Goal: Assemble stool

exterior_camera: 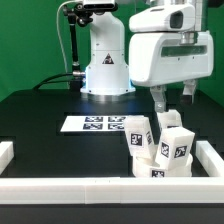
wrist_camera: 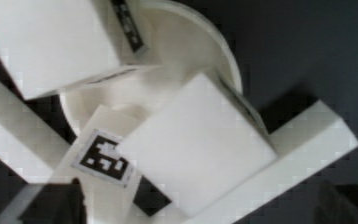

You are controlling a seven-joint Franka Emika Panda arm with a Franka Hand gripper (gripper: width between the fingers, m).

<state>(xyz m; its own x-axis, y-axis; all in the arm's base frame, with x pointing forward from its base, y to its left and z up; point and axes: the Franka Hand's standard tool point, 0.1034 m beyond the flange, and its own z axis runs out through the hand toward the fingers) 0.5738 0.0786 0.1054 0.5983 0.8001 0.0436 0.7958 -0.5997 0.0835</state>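
The stool stands in the corner of the white rails at the exterior view's lower right. Three chunky white tagged legs stick up close together, and a tagged white part shows low between them. My gripper hangs just above the legs, fingers apart and holding nothing. In the wrist view, two legs fill the picture in front of the round seat. My fingertips are too blurred there to make out.
The marker board lies flat in front of the robot base. White border rails run along the front, the exterior view's left and right. In the wrist view the rails cross behind the stool.
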